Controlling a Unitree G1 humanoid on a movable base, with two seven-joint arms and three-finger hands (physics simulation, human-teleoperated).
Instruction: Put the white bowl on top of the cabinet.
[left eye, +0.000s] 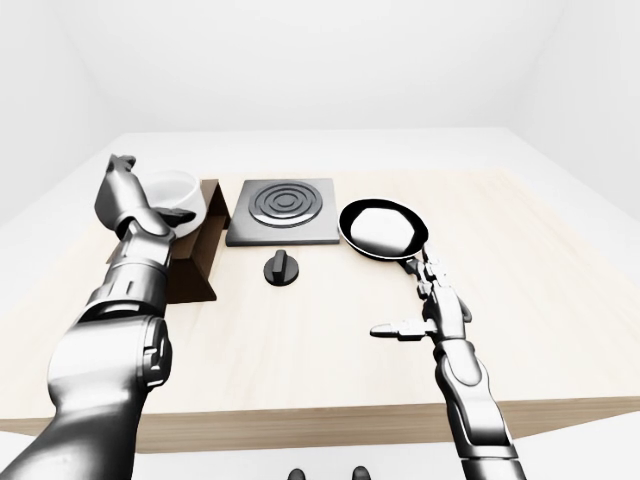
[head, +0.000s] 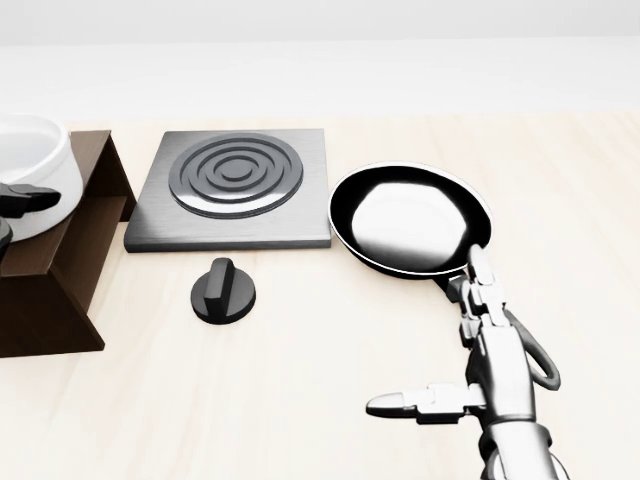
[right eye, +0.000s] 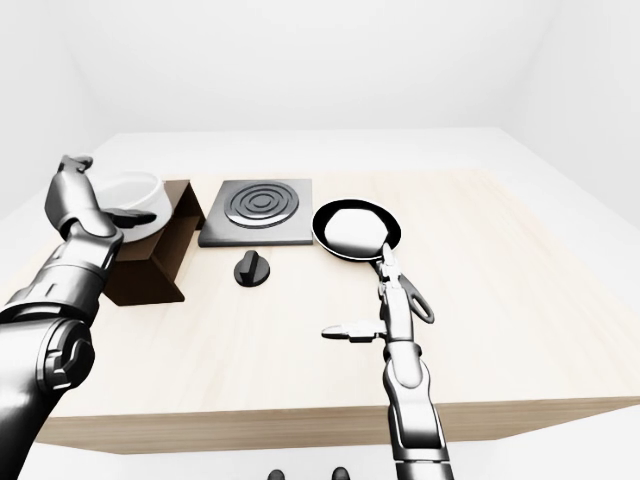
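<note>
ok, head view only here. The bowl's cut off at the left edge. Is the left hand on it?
Observer: Left-eye view: the left hand stands at the white bowl's left rim, with one finger across its near side. I can't tell whether the grip is closed.
Operator: anything in the bowl?
Observer: Right-eye view looks into it and it's empty.
Operator: is it fully over the cabinet?
Observer: Only part of the bowl sits over the top of the cabinet, at its left end. I can't tell whether it's resting there.

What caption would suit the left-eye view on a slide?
Left hand at the white bowl on the dark cabinet, beside a burner and pan; right hand open.
</note>
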